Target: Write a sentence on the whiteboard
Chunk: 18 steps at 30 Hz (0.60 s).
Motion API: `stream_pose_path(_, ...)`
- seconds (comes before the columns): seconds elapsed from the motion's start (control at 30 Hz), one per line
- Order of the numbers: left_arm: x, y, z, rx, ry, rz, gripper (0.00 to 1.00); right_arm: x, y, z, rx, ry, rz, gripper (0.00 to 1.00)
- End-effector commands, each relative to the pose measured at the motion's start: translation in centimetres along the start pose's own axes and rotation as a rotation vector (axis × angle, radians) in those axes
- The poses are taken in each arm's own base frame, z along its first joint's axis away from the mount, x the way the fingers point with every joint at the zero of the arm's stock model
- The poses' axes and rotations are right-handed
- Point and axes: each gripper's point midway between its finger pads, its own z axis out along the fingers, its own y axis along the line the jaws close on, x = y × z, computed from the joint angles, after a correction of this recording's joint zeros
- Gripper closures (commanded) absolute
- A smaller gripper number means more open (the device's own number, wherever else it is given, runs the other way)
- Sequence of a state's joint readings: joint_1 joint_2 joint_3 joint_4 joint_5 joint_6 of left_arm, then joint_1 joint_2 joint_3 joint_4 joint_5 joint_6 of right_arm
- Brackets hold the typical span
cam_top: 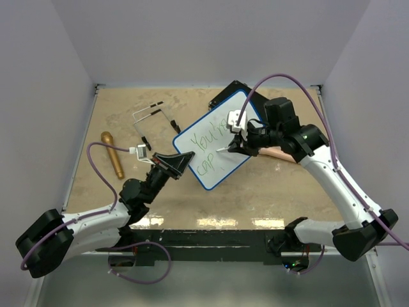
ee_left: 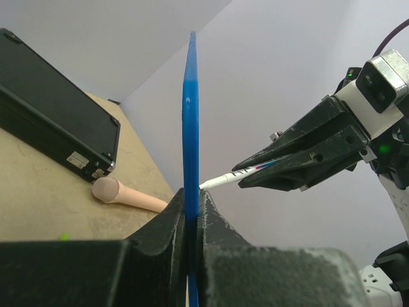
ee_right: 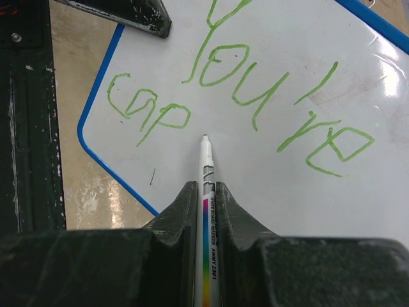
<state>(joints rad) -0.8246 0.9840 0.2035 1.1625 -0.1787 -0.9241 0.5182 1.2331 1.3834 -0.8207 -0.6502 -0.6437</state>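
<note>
The whiteboard (cam_top: 220, 169) is held tilted above the table, its blue rim (ee_left: 190, 115) edge-on in the left wrist view. My left gripper (cam_top: 181, 160) is shut on its lower-left edge, one finger on each side (ee_left: 190, 206). The sentence (cam_top: 213, 137) reads "You're" in green, with "cap" (ee_right: 148, 112) on the line below. My right gripper (cam_top: 234, 147) is shut on a white marker (ee_right: 206, 167). The marker's tip (ee_left: 211, 183) sits at the board (ee_right: 268, 173) just right of "cap". The left fingers (ee_right: 131, 14) show at the top of the right wrist view.
A black case (cam_top: 234, 87) lies behind the board, also in the left wrist view (ee_left: 54, 128). A peach handle (ee_left: 128, 196) rests on the table beside it. A gold microphone-like object (cam_top: 112, 153) and a thin wire frame (cam_top: 153, 118) lie at the left.
</note>
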Motion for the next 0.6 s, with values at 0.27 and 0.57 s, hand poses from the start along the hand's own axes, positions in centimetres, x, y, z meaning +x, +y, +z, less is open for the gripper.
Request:
stream_pose_path(0.27,-4.4,-5.8,0.5,0.213,-0.151,-0.066,1.00,-0.6,0.7,1.0,-0.042,-0.028,-0.009,1.00)
stream_pose_path(0.57,-4.8,-5.6,0.6,0.201,-0.166,-0.062,1.00,0.7,1.8,1.3,-0.074,0.010,-0.015,1.00)
